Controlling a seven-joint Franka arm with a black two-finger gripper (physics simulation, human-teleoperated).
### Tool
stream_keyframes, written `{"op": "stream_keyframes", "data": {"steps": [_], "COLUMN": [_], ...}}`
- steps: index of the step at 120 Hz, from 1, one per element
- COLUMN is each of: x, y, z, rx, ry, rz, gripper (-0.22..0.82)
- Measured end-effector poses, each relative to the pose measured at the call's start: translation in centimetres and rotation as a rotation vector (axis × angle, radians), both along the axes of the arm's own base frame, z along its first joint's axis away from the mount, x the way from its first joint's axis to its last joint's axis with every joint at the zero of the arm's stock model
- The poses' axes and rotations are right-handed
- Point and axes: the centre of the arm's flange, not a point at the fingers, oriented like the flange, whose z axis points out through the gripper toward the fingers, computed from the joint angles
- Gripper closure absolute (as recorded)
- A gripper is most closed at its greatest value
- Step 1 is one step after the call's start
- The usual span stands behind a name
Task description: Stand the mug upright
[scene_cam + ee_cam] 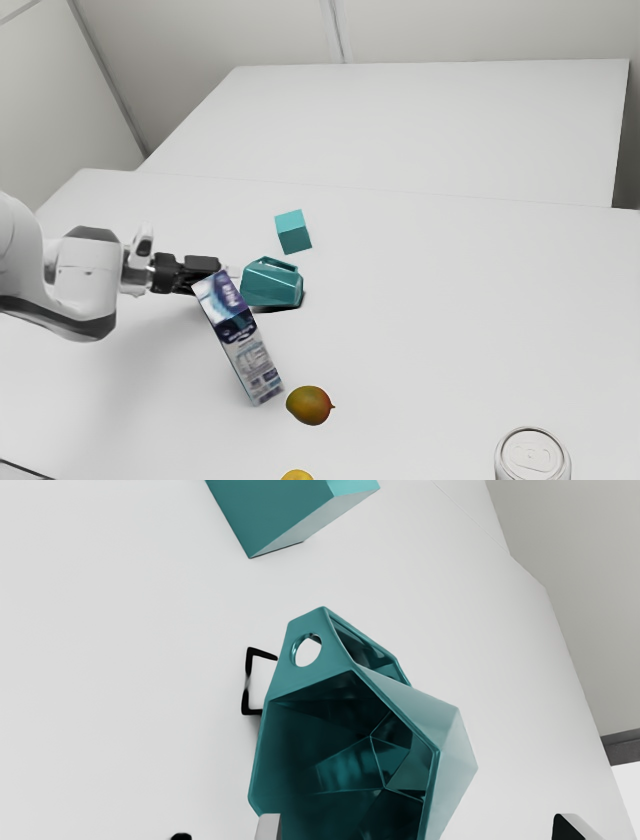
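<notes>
I see a white worktop [450,290] across the exterior view, the arm [88,285] reaching in at middle left, its fingers [231,270] spread apart. A carton [240,340] slants left of centre; up beside it the teal mug [270,284] lies tipped over, mouth toward the fingers. Above sits a teal cube [293,232]; lower down, a mango [309,405].

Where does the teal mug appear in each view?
Exterior view: the teal mug lies on its side, left of centre, near the upper end of the carton.
Wrist view: between the fingers and the teal cube, its mouth facing the camera.
Shared landmark: the teal cube.
</notes>
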Motion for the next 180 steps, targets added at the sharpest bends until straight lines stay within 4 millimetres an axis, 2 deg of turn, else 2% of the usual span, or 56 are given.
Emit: {"op": "stream_keyframes", "data": {"steps": [35, 64, 79, 89, 120, 140, 152, 164, 180], "x": [0.6, 1.2, 1.4, 1.5, 1.9, 2.5, 3.1, 3.5, 3.0], "y": [-1.1, -2.8, -3.0, -3.2, -3.7, -4.5, -4.9, -6.3, -8.5], "z": [-0.1, -0.5, -0.3, -0.1, 0.6, 2.3, 3.9, 6.5, 10.4], "rx": [0.017, 0.022, 0.028, 0.033, 0.05, 0.062, 0.076, 0.121, 0.29], "ry": [-0.05, -0.073, -0.086, -0.095, -0.117, -0.154, -0.188, -0.21, -0.185], "rz": [-0.006, 0.002, 0.006, 0.005, -0.005, -0.017, -0.022, -0.065, -0.26], "gripper": [0.08, 0.32, 0.53, 0.63, 0.75, 0.78, 0.78, 0.79, 0.79]}}
